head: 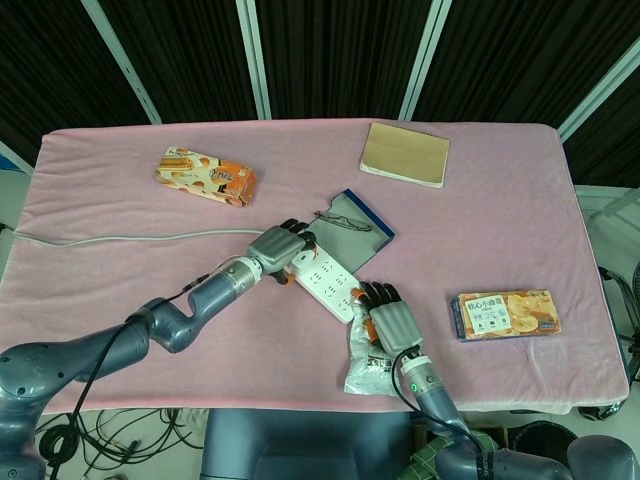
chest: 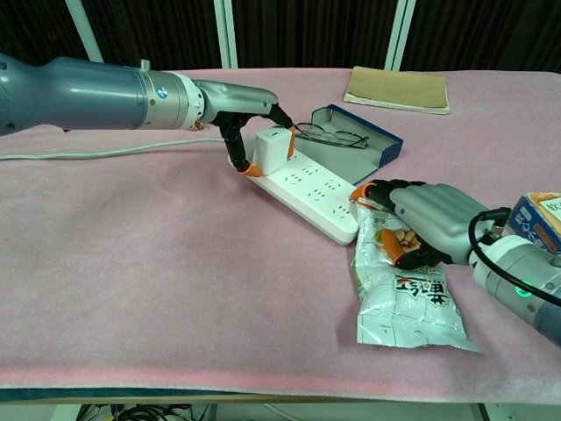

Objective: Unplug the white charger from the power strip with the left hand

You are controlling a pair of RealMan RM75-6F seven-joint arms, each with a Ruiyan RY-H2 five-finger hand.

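The left hand (chest: pixel 250 118) has the white charger (chest: pixel 273 147) pinched between its orange-tipped fingers — the grasping step, judging by the plug seated in the power strip (chest: pixel 302 187) at the end nearer the desk's far edge. Next comes a straight lift, with nothing holding the strip down. The right hand (chest: pixel 421 219) grips the snack bag (chest: pixel 403 294) just beside the strip's near end. From the head view the charger is mostly hidden under the fingers, and whether the plug has started to lift I cannot tell.
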